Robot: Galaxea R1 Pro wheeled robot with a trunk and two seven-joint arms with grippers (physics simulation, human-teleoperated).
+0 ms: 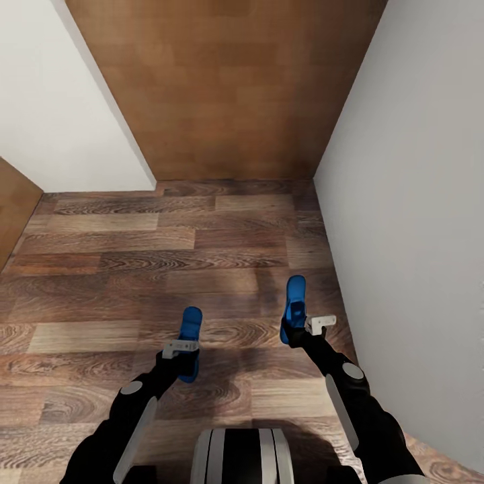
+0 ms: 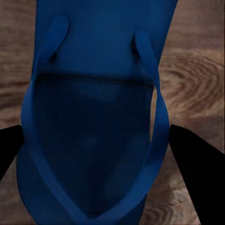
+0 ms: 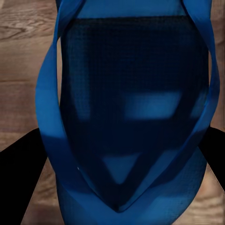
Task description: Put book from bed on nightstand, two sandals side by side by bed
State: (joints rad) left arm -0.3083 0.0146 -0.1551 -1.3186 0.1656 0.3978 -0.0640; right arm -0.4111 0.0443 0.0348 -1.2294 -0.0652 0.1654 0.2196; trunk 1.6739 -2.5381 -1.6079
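Closest to the camera in the head view there's the robot's own trunk (image 1: 242,457), with both dark arms reaching forward over the brown wood-plank floor (image 1: 134,269). Each arm is carrying a blue sandal. The left gripper (image 1: 185,359) has the left sandal (image 1: 190,329) sticking out ahead of it, heel end pointing away from the robot, and in the left wrist view that sandal (image 2: 93,117) sits between the two black fingers (image 2: 194,164) with its straps facing the camera, so the fingers look clamped on its sides. Same deal on the other side: the right gripper (image 1: 296,333) holds the right sandal (image 1: 294,299), a bit further forward and closer to the white wall on the right (image 1: 417,235). The right wrist view has the sandal (image 3: 126,117) wedged between the black fingers (image 3: 21,178), closed against it.

Both sandals hang above the floor, well apart from each other — not set down. Further out, the floor runs to a brown wooden panel (image 1: 228,87) that stands between the white wall on the left (image 1: 54,107) and the one on the right
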